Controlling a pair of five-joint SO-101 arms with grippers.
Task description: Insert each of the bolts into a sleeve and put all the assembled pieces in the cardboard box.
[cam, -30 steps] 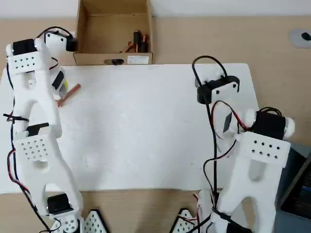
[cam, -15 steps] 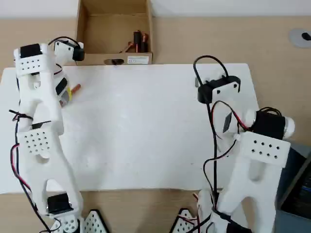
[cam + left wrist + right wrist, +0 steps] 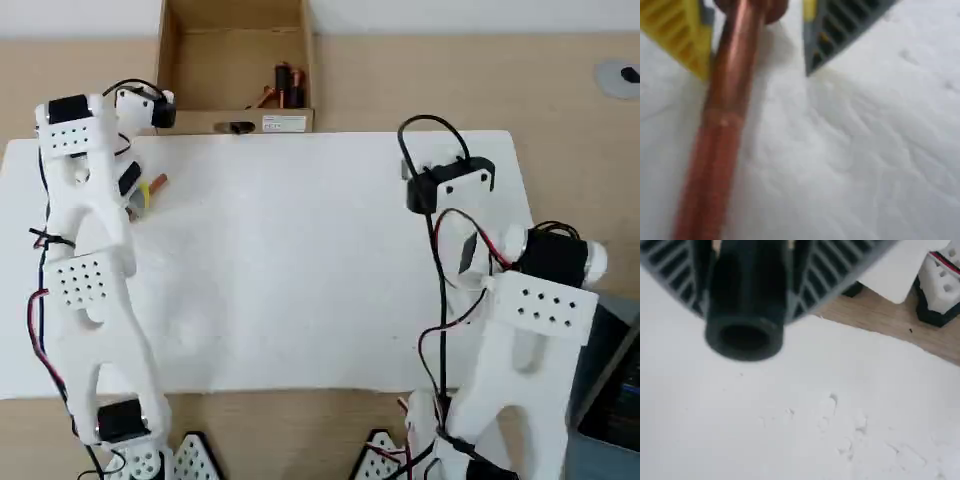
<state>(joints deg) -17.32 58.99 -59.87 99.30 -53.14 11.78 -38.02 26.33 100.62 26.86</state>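
Observation:
A copper bolt (image 3: 153,185) lies on the white mat (image 3: 300,260) near its far left corner. My left gripper (image 3: 136,196) is down over the bolt (image 3: 725,120), open. The bolt rests against one yellow finger (image 3: 675,35), with a gap to the other finger (image 3: 840,30). My right gripper (image 3: 747,265) is shut on a black sleeve (image 3: 744,315), held just above the mat with its open end toward the camera. The right arm's wrist (image 3: 450,185) hangs over the mat's far right part. The cardboard box (image 3: 172,60) stands behind the mat with assembled pieces (image 3: 285,85) inside.
Bare wooden table (image 3: 420,85) runs behind and beside the mat. A dark container (image 3: 610,400) sits at the near right edge. An arm base (image 3: 940,285) stands on the wood past the mat's edge. The mat's middle is bare.
The left arm has shifted slightly right and nearer, and its gripper has come down around the copper bolt, which now shows less in the high view. The right arm has not moved.

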